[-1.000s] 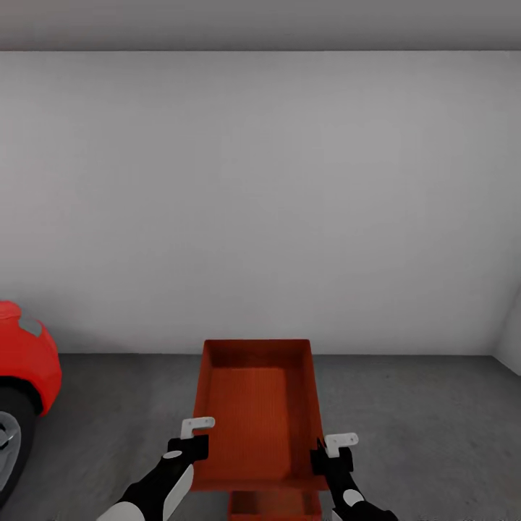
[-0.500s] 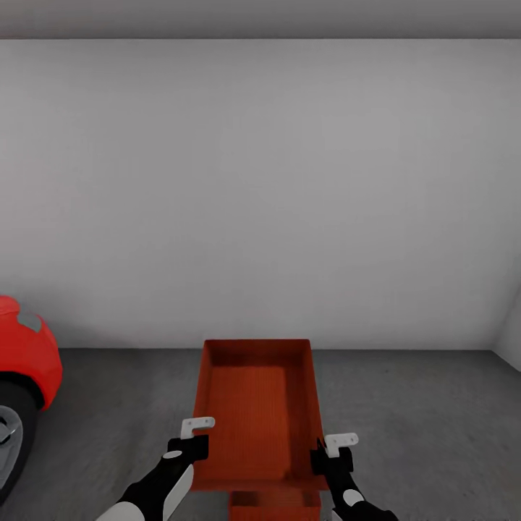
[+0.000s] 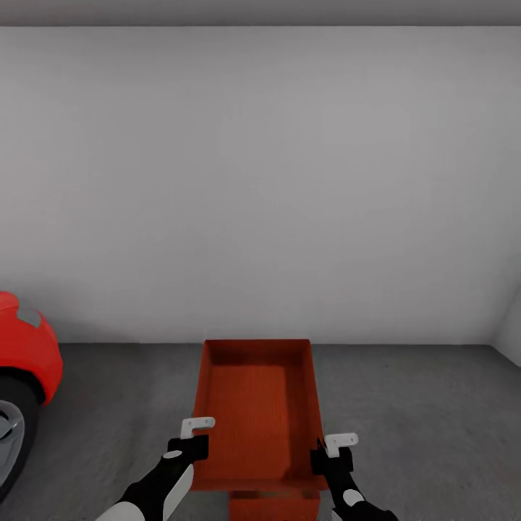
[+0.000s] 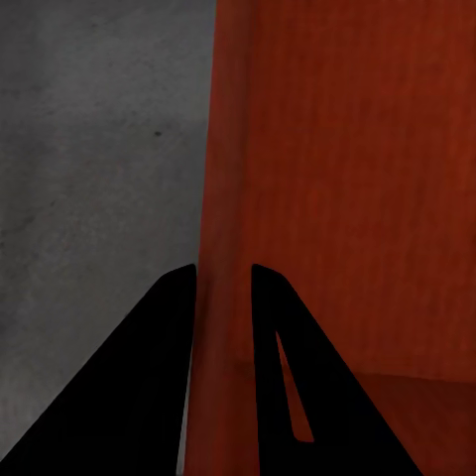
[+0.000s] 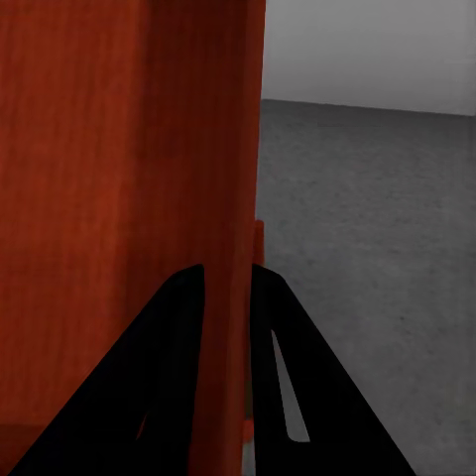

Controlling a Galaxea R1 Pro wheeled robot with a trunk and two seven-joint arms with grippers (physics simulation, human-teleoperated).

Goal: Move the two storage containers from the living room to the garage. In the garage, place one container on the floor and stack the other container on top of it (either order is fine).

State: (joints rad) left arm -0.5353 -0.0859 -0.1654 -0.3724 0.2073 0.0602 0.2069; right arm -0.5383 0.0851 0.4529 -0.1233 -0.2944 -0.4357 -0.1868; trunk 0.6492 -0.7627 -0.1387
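I hold one red-orange storage container (image 3: 253,405) level in front of me above the dark grey concrete floor (image 3: 420,412) of the garage. My left gripper (image 3: 195,440) is shut on its left wall, which shows pinched between the fingers of that gripper (image 4: 223,273) in the left wrist view. On the right wall my right gripper (image 3: 329,450) is shut too, its fingers closed on the thin wall (image 5: 228,270). A strip of the second container (image 3: 275,505) shows just below the held one at the picture's bottom edge; I cannot tell whether the two touch.
A plain light grey wall (image 3: 260,181) stands ahead, meeting the floor just beyond the container. The front of a red car (image 3: 25,362) with a wheel sits at the far left. Open concrete spreads to the right, up to a wall corner (image 3: 506,333).
The whole picture has slid upward a little, so the camera has moved. The held container and both grippers keep their places in the view.
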